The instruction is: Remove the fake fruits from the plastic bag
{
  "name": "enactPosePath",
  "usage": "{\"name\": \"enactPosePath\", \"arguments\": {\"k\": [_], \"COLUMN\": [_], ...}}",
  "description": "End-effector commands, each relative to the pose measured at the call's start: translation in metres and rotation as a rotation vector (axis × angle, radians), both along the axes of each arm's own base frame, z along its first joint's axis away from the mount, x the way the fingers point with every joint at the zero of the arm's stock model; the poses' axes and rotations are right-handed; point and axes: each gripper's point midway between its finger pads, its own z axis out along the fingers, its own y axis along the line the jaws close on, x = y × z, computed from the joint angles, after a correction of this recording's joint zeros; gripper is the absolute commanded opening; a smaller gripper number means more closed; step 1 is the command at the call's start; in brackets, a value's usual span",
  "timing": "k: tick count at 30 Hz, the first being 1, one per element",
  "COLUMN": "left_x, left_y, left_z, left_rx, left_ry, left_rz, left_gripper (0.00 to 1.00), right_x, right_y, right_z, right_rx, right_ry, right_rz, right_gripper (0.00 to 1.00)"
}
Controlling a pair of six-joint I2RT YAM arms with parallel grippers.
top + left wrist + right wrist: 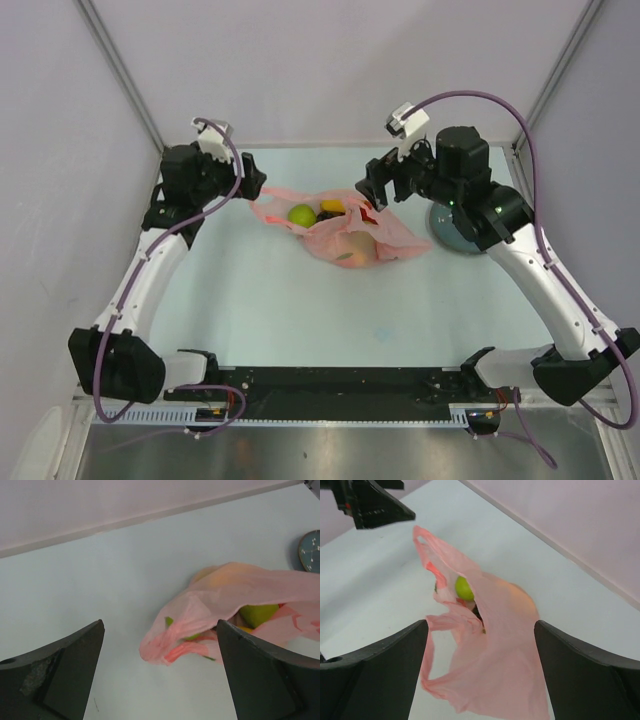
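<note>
The pink plastic bag (345,238) lies on the table's far middle, mouth toward the left. Inside its mouth show a green apple (302,214), a yellow piece (333,206) and dark grapes (325,217); an orange fruit (354,250) shows through the film. My left gripper (248,188) is open and empty, just left of the bag's handle (165,647). My right gripper (377,193) is open above the bag's right part; in the right wrist view the bag (505,650) lies below, between the spread fingers (375,665), with the apple (463,588) beyond. A green fruit (257,614) shows in the left wrist view.
A dark round plate (452,236) sits right of the bag, partly under my right arm; it also shows in the left wrist view (310,550). The back wall and side posts close in the table. My left gripper's fingers (375,502) show at the right wrist view's top left.
</note>
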Motion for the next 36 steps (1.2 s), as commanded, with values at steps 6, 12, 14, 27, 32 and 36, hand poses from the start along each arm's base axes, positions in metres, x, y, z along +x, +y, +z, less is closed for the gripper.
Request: {"name": "enactPosePath", "arguments": {"k": [6, 12, 14, 27, 32, 36], "left_x": [-0.02, -0.01, -0.007, 0.058, 0.119, 0.147], "left_y": [0.006, 0.007, 0.006, -0.045, -0.059, -0.07], "left_z": [-0.038, -0.062, -0.068, -0.059, 0.039, 0.138], "left_rx": [0.054, 0.083, 0.093, -0.004, -0.173, -0.139], "left_ry": [0.081, 0.141, 0.165, 0.22, 0.044, -0.235], "left_rz": [-0.01, -0.013, -0.022, -0.253, -0.258, -0.273], "left_gripper": [1.0, 1.0, 0.98, 0.01, 0.0, 0.0], "right_x": [-0.024, -0.036, -0.04, 0.099, 0.211, 0.264], "right_y": [0.037, 0.042, 0.042, 0.014, -0.008, -0.032], "right_z": [-0.001, -0.028, -0.03, -0.01, 0.032, 0.102], "right_rx": [-0.043, -0.157, -0.178, -0.321, -0.278, -0.222], "right_ry": [-0.007, 0.017, 0.022, -0.212, -0.375, -0.621], "right_rz": [0.154, 0.196, 0.213, -0.069, -0.162, -0.294], "right_gripper": [0.94, 0.88, 0.79, 0.0, 0.0, 0.0]}}
